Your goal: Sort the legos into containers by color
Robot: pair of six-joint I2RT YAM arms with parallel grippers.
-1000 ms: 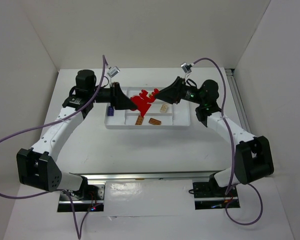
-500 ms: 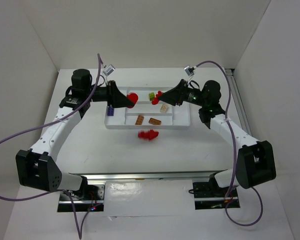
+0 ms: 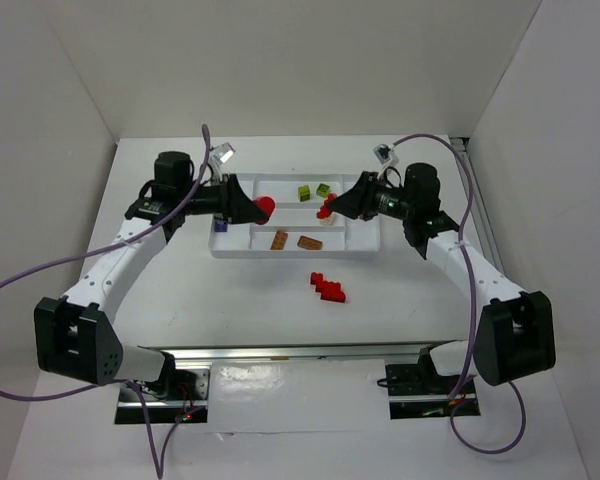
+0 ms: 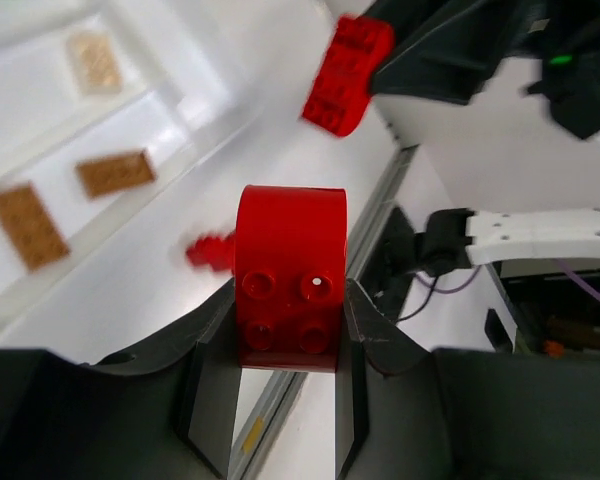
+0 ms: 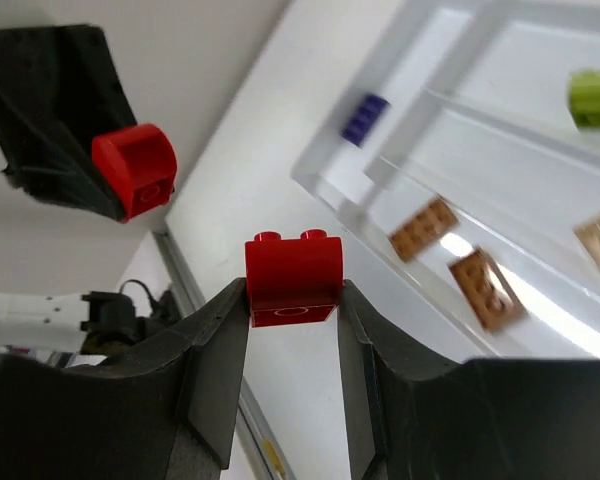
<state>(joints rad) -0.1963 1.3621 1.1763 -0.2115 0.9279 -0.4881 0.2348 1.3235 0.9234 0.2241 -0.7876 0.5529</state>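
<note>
My left gripper (image 3: 263, 207) is shut on a red lego with a rounded side (image 4: 290, 280), held above the white tray (image 3: 365, 250). My right gripper (image 3: 328, 205) is shut on another red lego (image 5: 292, 278), a short gap to the right of the first. A cluster of joined red legos (image 3: 327, 288) lies on the table in front of the tray. The tray's containers hold two lime green legos (image 3: 305, 193), two orange ones (image 3: 279, 239), a tan one (image 3: 327, 215) and a purple one (image 3: 220, 222).
The tray's near rim runs between the two grippers and the red cluster. White walls enclose the table on three sides. A metal rail (image 3: 280, 352) lies along the near edge by the arm bases.
The red assembly held by both grippers has come apart. Each gripper has drawn back with one red lego, and the remaining red cluster has dropped onto the table in front of the tray.
</note>
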